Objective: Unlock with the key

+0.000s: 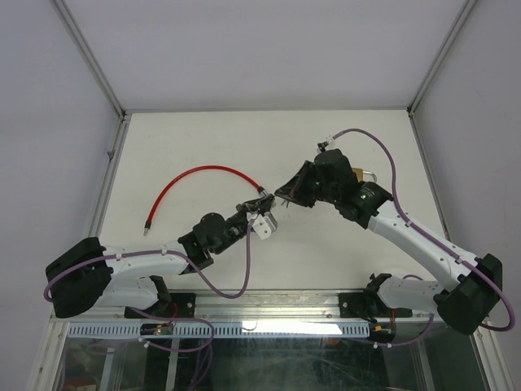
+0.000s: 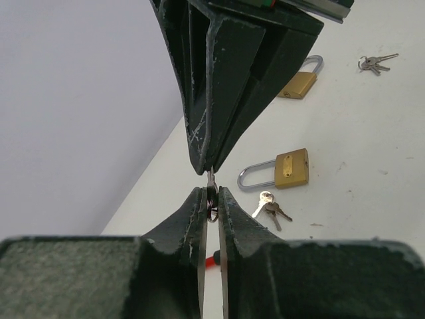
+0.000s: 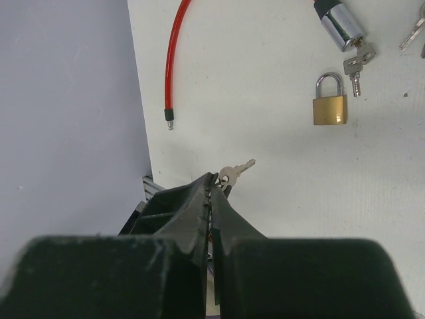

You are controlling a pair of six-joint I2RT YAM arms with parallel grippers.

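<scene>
The white bench (image 1: pixel 213 281) is seen from above, and the red cable (image 1: pixel 195 173) is laid in an arc on its left half. The left arm (image 1: pixel 138 265) and the right arm (image 1: pixel 415 236) are both stretched towards the cable's right-hand end. Their tips are brought together just beside that end, raised off the bench.

The cable's chrome lock head (image 3: pixel 342 26) is shown in the right wrist view, with a small bunch of keys (image 3: pixel 358 63) lying against it. One brass padlock (image 3: pixel 330 103) is laid flat near that lock head, apart from it. A second brass padlock (image 2: pixel 302 83) is seen farther from the cable, also flat on the bench.

The right pincer (image 2: pixel 207 166) is pressed together on the key (image 2: pixel 210 177), which is pinched at the very tips of its fingers. The left pincer (image 2: pixel 211 193) is drawn in on the key ring (image 2: pixel 212 206) that hangs from that key. Its jaws are nearly together, with only the ring between them. The key is thus held in the air between the two pincers, close to the cable's right end.

A loose pair of keys (image 2: pixel 269 206) is seen on the bench between the cable and the nearer padlock. Another small bunch (image 2: pixel 375 63) lies well away from the cable, beyond the second padlock.
</scene>
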